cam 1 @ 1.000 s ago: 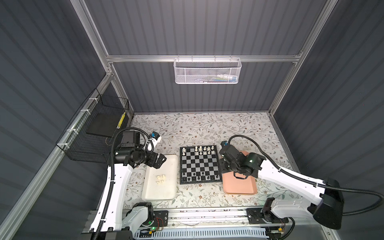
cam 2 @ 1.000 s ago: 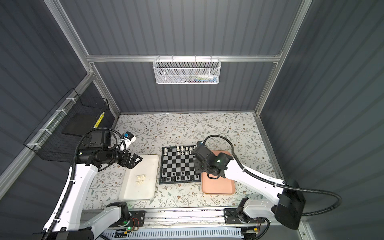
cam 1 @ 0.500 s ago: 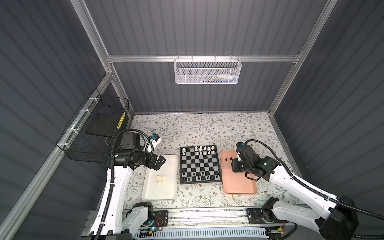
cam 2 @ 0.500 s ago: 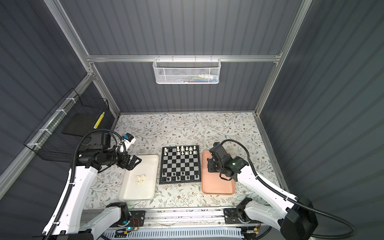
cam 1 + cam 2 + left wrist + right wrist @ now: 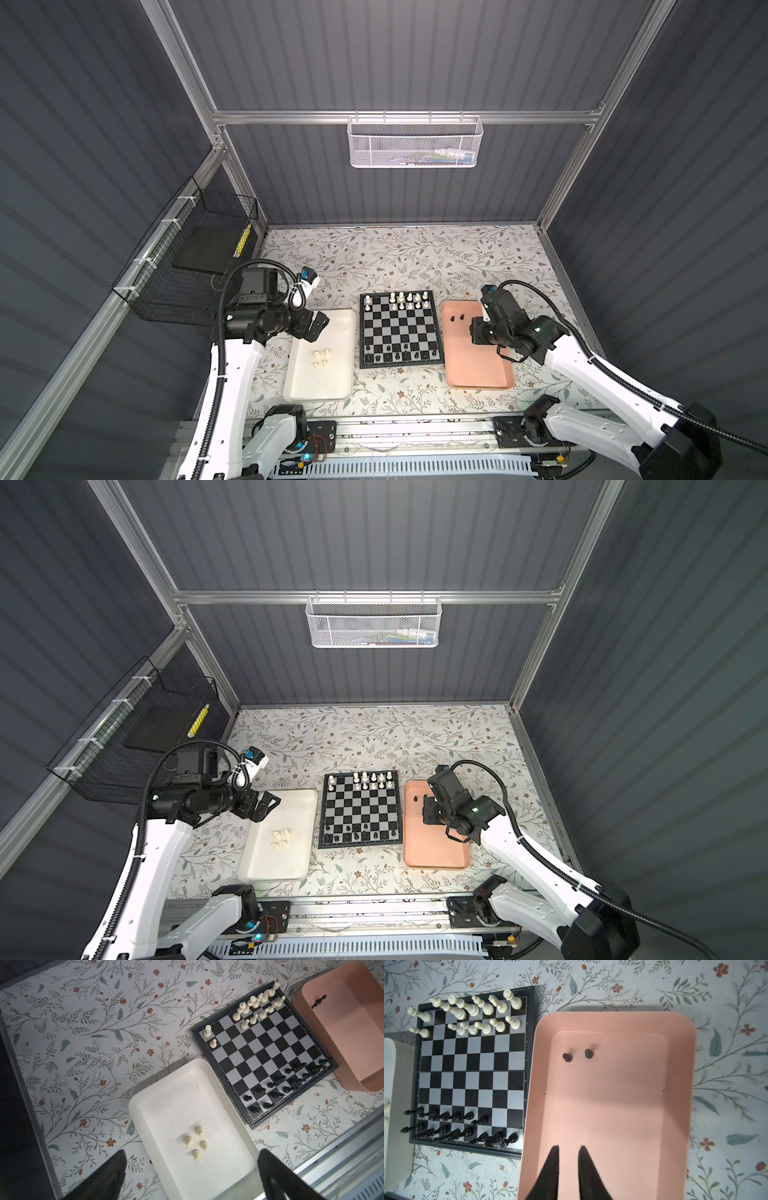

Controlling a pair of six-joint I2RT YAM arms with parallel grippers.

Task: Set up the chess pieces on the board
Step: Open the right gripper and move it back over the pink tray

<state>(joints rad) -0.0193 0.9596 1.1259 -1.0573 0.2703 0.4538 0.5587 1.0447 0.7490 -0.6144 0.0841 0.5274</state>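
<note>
The board (image 5: 399, 330) (image 5: 360, 810) lies mid-table, with cream chess pieces (image 5: 409, 300) in its two far rows and black ones (image 5: 399, 353) in its two near rows. Several cream pieces (image 5: 196, 1142) lie in the white tray (image 5: 291, 374) to its left. My left gripper (image 5: 318, 326) (image 5: 192, 1154) hangs wide open over that tray's far left corner, holding nothing. Two black pieces (image 5: 577, 1055) (image 5: 456, 319) stand in the salmon-pink tray (image 5: 478, 370). My right gripper (image 5: 478, 332) (image 5: 569, 1148) hovers above that tray, near side of them, its jaws a narrow gap apart and empty.
A black wire basket (image 5: 195, 257) hangs on the left wall, and a white mesh basket (image 5: 415, 141) on the back rail. The metal rail (image 5: 415, 428) with both arm bases runs along the table's front edge. Flowered cloth (image 5: 415, 257) covers the table.
My right arm has swung right, from the board's right edge to above the pink tray, and its jaws have narrowed. The left arm has hardly moved.
</note>
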